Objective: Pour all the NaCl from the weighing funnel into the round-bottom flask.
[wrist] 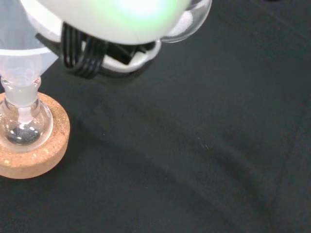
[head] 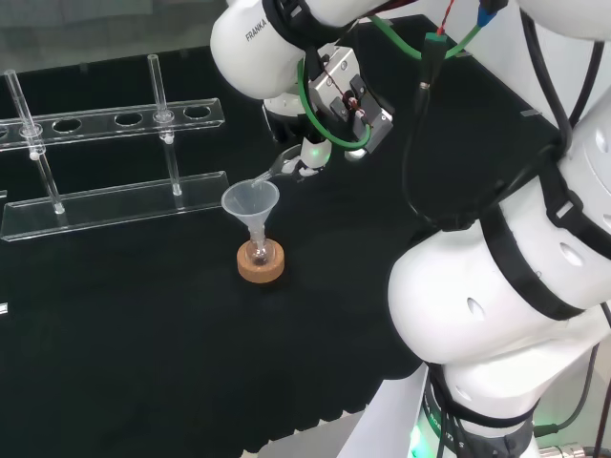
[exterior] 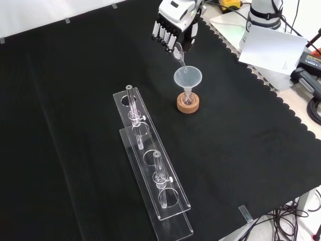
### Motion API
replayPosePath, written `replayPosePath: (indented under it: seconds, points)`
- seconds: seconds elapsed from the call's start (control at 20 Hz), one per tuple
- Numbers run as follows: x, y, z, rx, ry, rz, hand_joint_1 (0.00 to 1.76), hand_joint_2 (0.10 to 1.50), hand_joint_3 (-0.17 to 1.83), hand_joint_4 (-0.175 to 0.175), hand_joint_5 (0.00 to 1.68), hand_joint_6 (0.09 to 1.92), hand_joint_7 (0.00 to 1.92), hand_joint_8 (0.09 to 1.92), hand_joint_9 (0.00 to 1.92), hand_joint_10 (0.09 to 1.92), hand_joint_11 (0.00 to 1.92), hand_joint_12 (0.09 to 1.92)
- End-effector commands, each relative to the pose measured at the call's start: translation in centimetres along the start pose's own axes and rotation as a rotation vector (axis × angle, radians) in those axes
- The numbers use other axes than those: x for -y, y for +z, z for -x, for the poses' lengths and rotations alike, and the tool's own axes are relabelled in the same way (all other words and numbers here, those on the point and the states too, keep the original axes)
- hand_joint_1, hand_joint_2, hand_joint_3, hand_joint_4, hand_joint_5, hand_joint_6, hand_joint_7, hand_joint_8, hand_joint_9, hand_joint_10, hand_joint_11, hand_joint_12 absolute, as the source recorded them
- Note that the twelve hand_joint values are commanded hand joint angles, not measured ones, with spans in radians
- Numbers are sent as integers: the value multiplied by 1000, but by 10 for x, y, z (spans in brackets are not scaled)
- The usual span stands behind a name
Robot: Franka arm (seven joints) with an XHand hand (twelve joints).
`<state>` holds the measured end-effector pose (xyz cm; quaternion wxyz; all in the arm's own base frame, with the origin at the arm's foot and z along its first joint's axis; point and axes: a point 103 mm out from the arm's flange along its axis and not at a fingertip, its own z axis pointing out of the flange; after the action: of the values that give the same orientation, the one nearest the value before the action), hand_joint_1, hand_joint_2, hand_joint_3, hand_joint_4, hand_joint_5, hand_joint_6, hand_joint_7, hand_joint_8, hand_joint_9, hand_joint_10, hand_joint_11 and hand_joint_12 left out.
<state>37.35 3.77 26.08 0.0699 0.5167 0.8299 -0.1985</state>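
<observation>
I am holding the weighing funnel (exterior: 179, 56) pinched in my hand (exterior: 173, 25), its long axis tilting steeply downward so that the narrow spout is pointing into the mouth of the clear conical funnel (exterior: 187, 79). In the front view the spout's tip is sitting just inside that funnel's far rim; in the head view the weighing funnel (head: 277, 168) is reaching in from the right, from my hand (head: 310, 153), toward the cone (head: 251, 202). The wrist view is showing the bulb end of the weighing funnel (wrist: 190, 20) with what looks like white powder inside, so I judge the pouring is under way but not finished.

The conical funnel is standing upright in the neck of the small round-bottom flask (exterior: 187, 98), which is sitting on a cork ring (exterior: 188, 104) on the desk (exterior: 75, 90). My hand is above and beyond the flask in the front view, so the salt has to run down and toward the camera. Tilting the bulb higher should be the next need, keeping the tip over the cone.

One clear rack (exterior: 150, 175) carrying glass tubes is standing well apart from the flask.
</observation>
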Motion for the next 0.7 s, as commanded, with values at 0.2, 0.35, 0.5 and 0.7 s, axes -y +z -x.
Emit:
replayPosePath:
  seconds: [0.2,0.35,0.5,0.7]
  points:
    - [-4,-3,-4,60,-27,0,1184,542,738,83,1496,277,1603,242,1464,300,1186,825]
    - [-5,-5,-4,78,-31,0,1184,540,741,83,1497,278,1606,242,1465,300,1187,825]
    - [-6,-3,1,85,-30,-5,1184,538,743,84,1497,279,1609,242,1466,300,1189,825]
    - [-7,-6,-1,119,-32,-32,1184,537,746,85,1497,280,1610,241,1467,301,1190,825]
